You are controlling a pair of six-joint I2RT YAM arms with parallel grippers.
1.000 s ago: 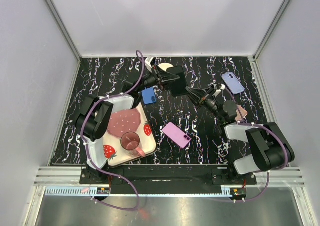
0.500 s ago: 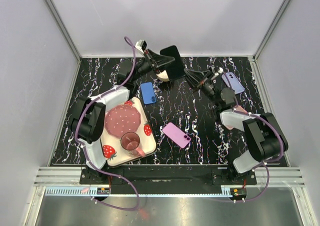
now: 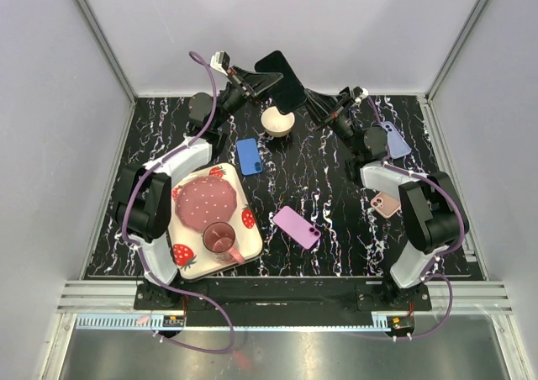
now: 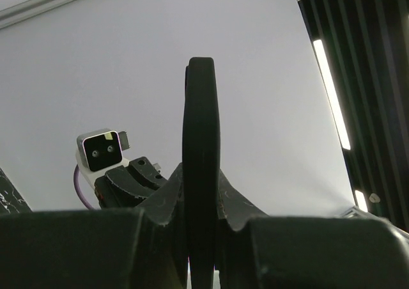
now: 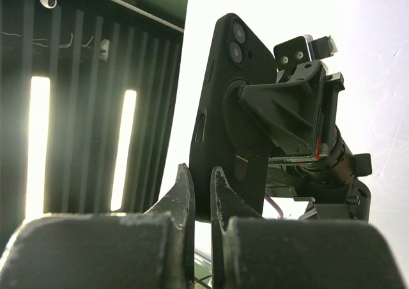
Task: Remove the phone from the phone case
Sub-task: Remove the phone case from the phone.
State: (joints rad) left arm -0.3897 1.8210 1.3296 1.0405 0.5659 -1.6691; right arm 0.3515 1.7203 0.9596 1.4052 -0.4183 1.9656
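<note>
We are at the prying step: the phone sits in its case, both lifted clear of the table. Our left hand pinches the phone flat across its faces, so that it stands on edge between the fingers and reaches out past their tips. That arm stretches high and forward. The case turns its back and camera cut-out toward our right hand. This hand is pressed together and empty, its tips reaching up over the case's lower end; we cannot tell whether they touch it. Its arm reaches up and inward. Next, we judge, the right hand must catch the rim and peel it off while the left holds firm.
</note>
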